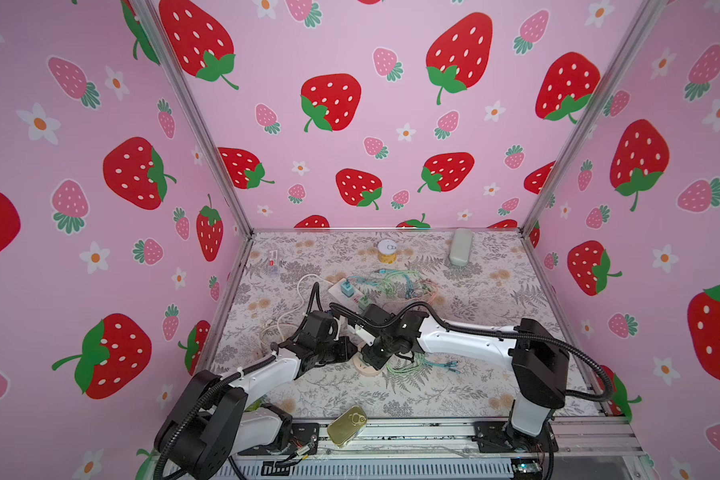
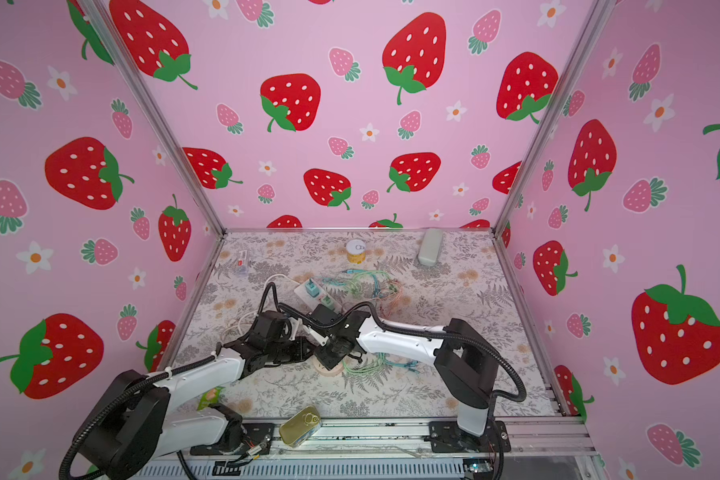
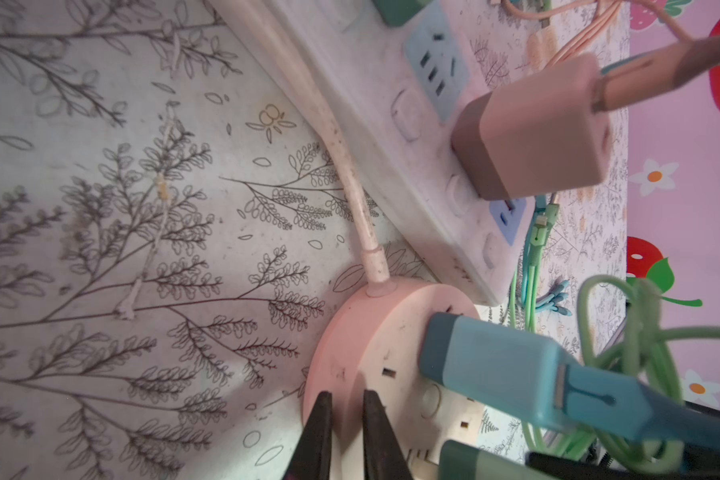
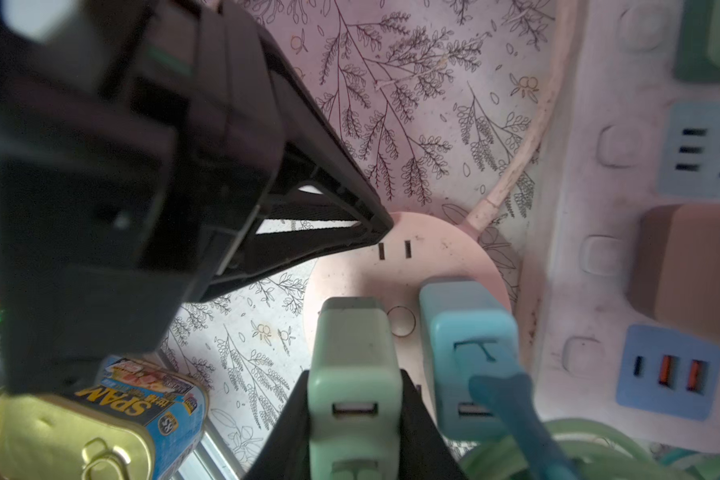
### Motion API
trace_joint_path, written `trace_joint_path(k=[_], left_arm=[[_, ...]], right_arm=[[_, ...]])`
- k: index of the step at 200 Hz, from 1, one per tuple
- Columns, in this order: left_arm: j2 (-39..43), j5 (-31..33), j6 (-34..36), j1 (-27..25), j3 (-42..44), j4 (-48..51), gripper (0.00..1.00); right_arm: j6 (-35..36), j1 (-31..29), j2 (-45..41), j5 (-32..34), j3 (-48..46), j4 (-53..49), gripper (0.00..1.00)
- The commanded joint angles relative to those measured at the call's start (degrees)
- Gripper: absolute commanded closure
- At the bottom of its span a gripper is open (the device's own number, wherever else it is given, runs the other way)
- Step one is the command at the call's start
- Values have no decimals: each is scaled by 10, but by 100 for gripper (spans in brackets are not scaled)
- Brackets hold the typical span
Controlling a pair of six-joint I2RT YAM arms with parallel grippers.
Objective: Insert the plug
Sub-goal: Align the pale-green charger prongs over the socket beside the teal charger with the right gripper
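Both arms are bolted at the near edge; left arm (image 1: 267, 370) and right arm (image 1: 466, 340) reach in and meet over the middle of the table (image 1: 474, 374). White strip (image 4: 578, 249) lies just far of the wrists, angled, with a pink plug (image 3: 533, 129) seated in it. Round socket (image 4: 400, 266) sits flat on the table under both wrists, touching or just beside the strip's near end; its cord runs off along the strip. Tin (image 1: 347, 426) lies on the near rail between the two bases. Grey case (image 1: 461, 247) is at the far right and a yellow can (image 1: 387, 251) at far centre, both well apart from the work. Right gripper (image 4: 354, 415) is clamped on the green plug (image 4: 352, 365), one finger on each side, with the plug's USB end facing the wrist camera. The plug's front end is on the round socket's face, near side, just beside the centre button. Its prongs are hidden, so I cannot tell if it is seated. Blue plug (image 4: 466, 332) stands in the same socket right beside it, cable in its port. Left gripper (image 3: 346, 399) has its fingers slightly apart, gripping nothing, tips down on the socket's left rim. Green cable (image 1: 408, 368) is coiled just right of the socket.
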State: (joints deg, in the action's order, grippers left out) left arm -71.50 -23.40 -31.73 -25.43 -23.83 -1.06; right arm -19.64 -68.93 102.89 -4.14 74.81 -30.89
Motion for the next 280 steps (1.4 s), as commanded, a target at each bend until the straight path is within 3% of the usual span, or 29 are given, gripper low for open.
trace_joint_path(k=[1, 146, 280], left_arm=[[-2, -2, 3, -4, 11, 17, 83], [5, 8, 1, -3, 13, 18, 84], [10, 11, 3, -2, 20, 19, 84]], right_arm=[[1, -5, 14, 19, 15, -22, 100], [38, -12, 18, 24, 30, -66, 100], [30, -26, 58, 41, 45, -75, 100]])
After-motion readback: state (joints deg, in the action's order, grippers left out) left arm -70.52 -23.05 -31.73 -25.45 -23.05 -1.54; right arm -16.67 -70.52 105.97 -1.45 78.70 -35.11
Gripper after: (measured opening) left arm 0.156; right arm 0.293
